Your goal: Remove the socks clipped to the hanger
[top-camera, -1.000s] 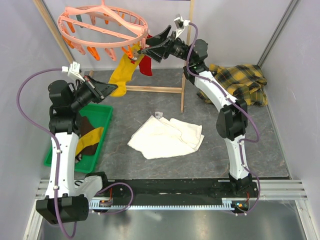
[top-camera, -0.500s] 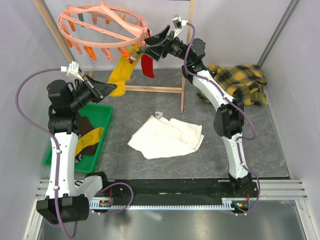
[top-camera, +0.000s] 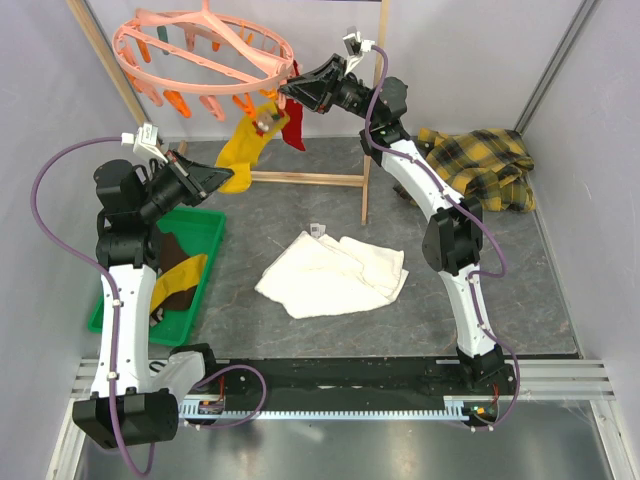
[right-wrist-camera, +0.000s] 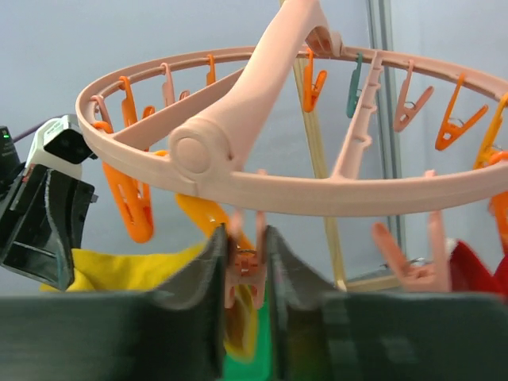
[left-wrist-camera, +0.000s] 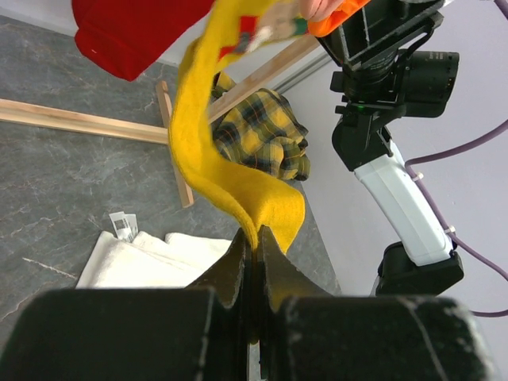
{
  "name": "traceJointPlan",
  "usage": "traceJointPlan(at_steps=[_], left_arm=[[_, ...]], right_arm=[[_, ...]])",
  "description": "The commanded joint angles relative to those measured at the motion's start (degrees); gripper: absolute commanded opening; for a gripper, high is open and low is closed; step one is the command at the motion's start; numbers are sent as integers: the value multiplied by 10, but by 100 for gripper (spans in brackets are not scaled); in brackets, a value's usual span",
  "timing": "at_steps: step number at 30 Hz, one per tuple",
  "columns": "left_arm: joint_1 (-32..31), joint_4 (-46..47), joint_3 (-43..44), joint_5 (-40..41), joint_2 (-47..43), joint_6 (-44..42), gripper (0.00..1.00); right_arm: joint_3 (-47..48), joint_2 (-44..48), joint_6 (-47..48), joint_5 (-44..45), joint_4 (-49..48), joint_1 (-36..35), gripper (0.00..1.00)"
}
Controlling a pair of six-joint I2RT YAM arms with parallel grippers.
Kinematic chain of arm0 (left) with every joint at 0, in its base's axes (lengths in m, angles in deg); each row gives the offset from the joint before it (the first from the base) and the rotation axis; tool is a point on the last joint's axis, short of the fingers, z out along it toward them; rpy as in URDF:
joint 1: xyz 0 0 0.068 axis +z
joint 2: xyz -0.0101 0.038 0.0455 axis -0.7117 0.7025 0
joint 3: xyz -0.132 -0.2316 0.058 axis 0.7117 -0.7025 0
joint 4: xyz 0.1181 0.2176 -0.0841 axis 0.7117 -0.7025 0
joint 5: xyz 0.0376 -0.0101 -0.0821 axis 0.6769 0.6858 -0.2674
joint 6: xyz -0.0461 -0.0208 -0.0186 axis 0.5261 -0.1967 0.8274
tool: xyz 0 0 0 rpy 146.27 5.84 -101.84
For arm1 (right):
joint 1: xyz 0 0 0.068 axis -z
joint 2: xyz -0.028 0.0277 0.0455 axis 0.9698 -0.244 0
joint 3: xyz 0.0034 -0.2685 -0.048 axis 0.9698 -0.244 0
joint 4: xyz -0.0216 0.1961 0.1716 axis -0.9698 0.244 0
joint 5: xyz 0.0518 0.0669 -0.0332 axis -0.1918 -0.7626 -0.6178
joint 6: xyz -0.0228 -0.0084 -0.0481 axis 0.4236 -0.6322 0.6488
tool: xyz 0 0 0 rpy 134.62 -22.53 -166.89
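Note:
The hanger [top-camera: 205, 52], a salmon-pink ring with dangling clips, hangs at the top left. A mustard yellow sock [top-camera: 250, 140] droops from a pink clip [right-wrist-camera: 248, 266] on its near rim, with a red sock [top-camera: 292, 125] beside it. My right gripper [top-camera: 287, 93] is closing on that pink clip, one jaw at each side, just under the ring [right-wrist-camera: 317, 186]. My left gripper [left-wrist-camera: 255, 238] is shut on the yellow sock's [left-wrist-camera: 214, 151] lower end, holding it slack, down and left of the clip. The red sock [left-wrist-camera: 135, 32] hangs above.
A green tray [top-camera: 205, 235] at the left holds a brown sock and a yellow sock [top-camera: 175, 275]. A white towel [top-camera: 335, 272] lies mid-table. A plaid shirt [top-camera: 485, 160] sits at the back right. The wooden rack's bar [top-camera: 305, 179] and post [top-camera: 368, 170] stand behind.
My right gripper has moved slightly at the ring and nearly shut its jaws on the pink clip. The yellow sock's top swung slightly. The left arm has not moved.

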Motion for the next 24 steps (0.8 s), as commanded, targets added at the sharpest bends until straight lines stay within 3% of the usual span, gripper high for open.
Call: traceJointPlan(at_steps=[1, 3, 9, 11, 12, 15, 16, 19, 24], left_arm=[[5, 0, 11, -1, -1, -12, 2], [6, 0, 8, 1, -1, -12, 2], [6, -1, -1, 27, -8, -22, 2], [6, -19, -7, 84, -22, -36, 2], [6, -30, -8, 115, -31, -60, 2], [6, -71, -25, 289, -68, -98, 2], [6, -78, -43, 387, -78, -102, 2], [6, -91, -93, 562, -104, -107, 2], [6, -91, -162, 715, -90, -61, 5]], right_arm=[[27, -5, -16, -5, -54, -6, 11], [26, -4, -16, -5, -57, -5, 0], [10, 6, -24, -6, -56, -5, 0], [3, 11, -30, -5, -51, -5, 6], [-6, 19, -30, 2, -47, -5, 17], [-34, 42, -29, 11, -42, -5, 30], [-42, 48, -25, 13, -38, -5, 31], [-55, 66, -18, 16, -21, -6, 29], [-77, 86, -21, 22, -10, -10, 27]])
